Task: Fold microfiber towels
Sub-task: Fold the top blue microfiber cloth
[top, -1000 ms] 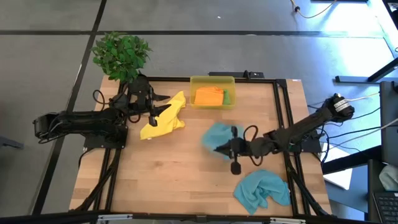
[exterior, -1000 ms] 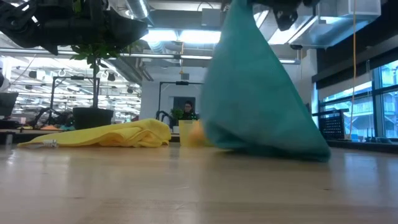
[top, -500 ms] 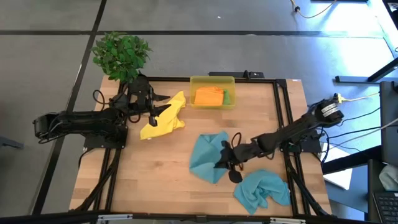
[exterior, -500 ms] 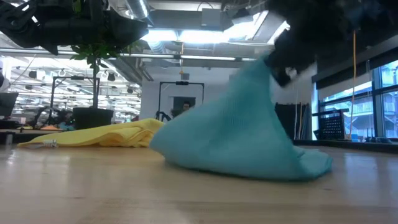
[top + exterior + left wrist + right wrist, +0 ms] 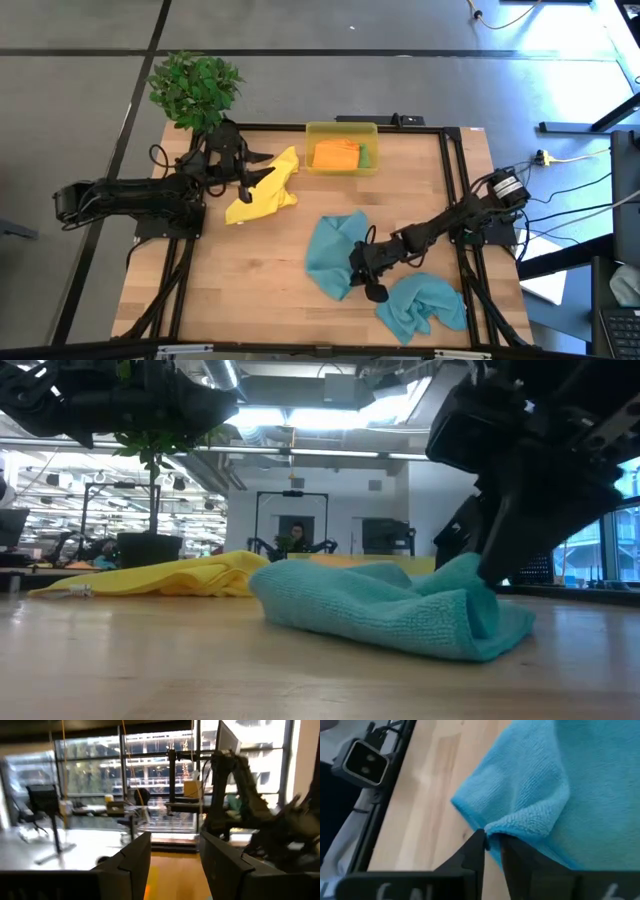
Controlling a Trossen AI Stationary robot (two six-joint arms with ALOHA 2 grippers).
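A second ago my right arm held the teal towel (image 5: 333, 260) draped high above the desk (image 5: 260, 290); now the cloth lies slumped on the wood at centre, and my right pincer (image 5: 366, 271) has come down low at its near edge. In the right wrist view the fingers sit close together around a small fold of the towel's edge (image 5: 520, 825), a narrow gap showing between them, so I judge the hold is just letting go. The step in hand is laying this towel out for folding. Next I need to free the edge and flatten the bunched cloth.

My left pincer (image 5: 243, 172) waits spread beside the yellow towel (image 5: 264, 192). A second teal towel (image 5: 424, 304) lies crumpled at the near right.
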